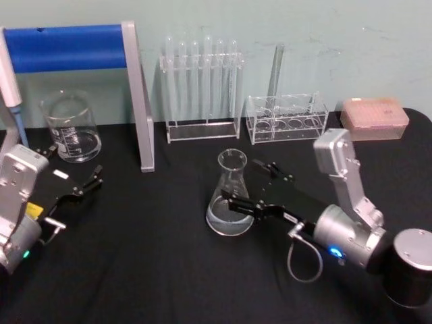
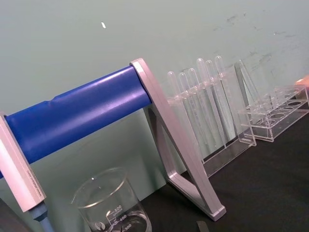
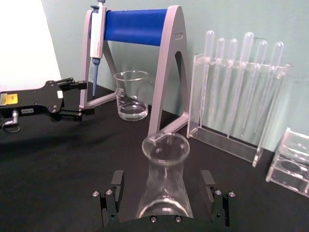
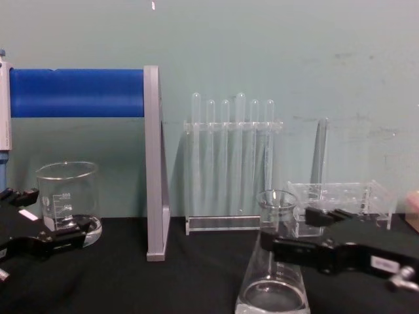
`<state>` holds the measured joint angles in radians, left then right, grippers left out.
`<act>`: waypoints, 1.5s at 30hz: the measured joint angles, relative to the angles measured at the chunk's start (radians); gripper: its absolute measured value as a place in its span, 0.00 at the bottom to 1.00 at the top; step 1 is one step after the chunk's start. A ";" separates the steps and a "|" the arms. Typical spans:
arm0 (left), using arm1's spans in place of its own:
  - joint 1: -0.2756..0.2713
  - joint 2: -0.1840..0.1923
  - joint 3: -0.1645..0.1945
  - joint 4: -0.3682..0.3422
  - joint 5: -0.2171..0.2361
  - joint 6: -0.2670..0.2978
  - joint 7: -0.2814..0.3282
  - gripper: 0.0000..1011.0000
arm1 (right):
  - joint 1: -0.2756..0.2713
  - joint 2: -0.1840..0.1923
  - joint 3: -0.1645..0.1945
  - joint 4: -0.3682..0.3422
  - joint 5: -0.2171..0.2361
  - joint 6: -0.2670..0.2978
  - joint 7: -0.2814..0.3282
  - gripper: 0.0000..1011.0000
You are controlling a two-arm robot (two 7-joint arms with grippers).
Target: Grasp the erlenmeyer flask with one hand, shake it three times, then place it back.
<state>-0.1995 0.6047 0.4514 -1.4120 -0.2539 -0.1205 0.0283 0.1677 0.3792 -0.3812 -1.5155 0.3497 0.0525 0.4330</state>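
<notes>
While the erlenmeyer flask [image 1: 226,217] stands upright mid black table [image 1: 155,270], in front of the test tube rack [image 1: 201,128], the R hand [image 1: 243,182] reaches in from the right, arm bent, wrist well above the tabletop. Its claw is spread wide, one finger each side of the flask's upper part, w/ gaps to the glass. The L gripper [image 3: 77,99] hovers by the beaker [image 1: 71,128], also spread.
</notes>
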 joint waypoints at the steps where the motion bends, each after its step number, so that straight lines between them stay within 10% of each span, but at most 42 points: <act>1: 0.000 0.000 0.000 0.000 0.000 0.000 0.000 0.99 | -0.007 0.006 0.003 -0.007 0.004 0.001 0.001 0.99; 15: 0.000 0.000 0.000 0.000 0.000 0.000 0.000 0.99 | -0.086 0.079 0.088 -0.073 0.045 -0.007 -0.049 0.99; 32: 0.000 0.000 0.000 0.000 0.000 0.000 0.000 0.99 | 0.032 -0.061 0.138 0.106 -0.137 -0.074 -0.309 0.99; 45: 0.000 0.000 0.000 0.000 0.000 0.000 0.000 0.99 | 0.055 -0.083 0.132 0.158 -0.211 -0.098 -0.338 0.99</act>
<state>-0.1996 0.6047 0.4514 -1.4120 -0.2539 -0.1205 0.0283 0.2225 0.2966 -0.2488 -1.3572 0.1382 -0.0452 0.0945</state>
